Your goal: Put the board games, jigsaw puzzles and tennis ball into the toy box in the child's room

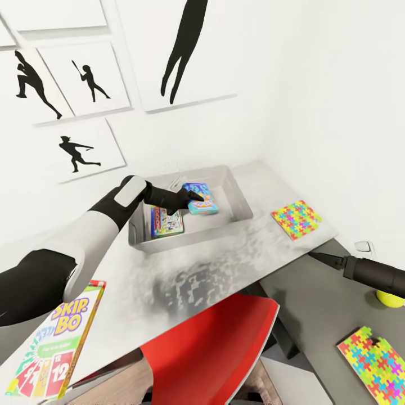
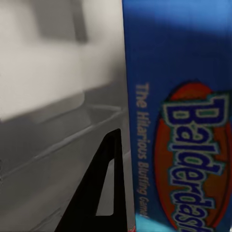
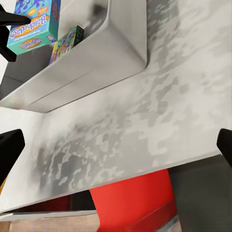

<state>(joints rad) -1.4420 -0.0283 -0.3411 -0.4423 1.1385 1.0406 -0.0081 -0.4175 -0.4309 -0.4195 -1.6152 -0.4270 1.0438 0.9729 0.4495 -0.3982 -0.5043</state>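
**Left gripper holds Balderdash box over the toy box**

Head view: the grey toy box sits on the mottled white table, against the wall. The left gripper reaches over the left end of the toy box and pinches the blue Balderdash box above its inside. A second board game lies flat in the toy box, nearer its left end. Right of the toy box, a jigsaw puzzle lies on the table edge. The Skip-Bo box sits well in front of the toy box, by the left arm. The right gripper hangs off the table's right side, its state unclear, above a yellow tennis ball and another puzzle. A red chair stands below the table.

Left wrist view: one black finger presses against the side of the Balderdash box, the grey toy box wall behind.

Right wrist view: the toy box holds both games; fingertips stand spread wide.
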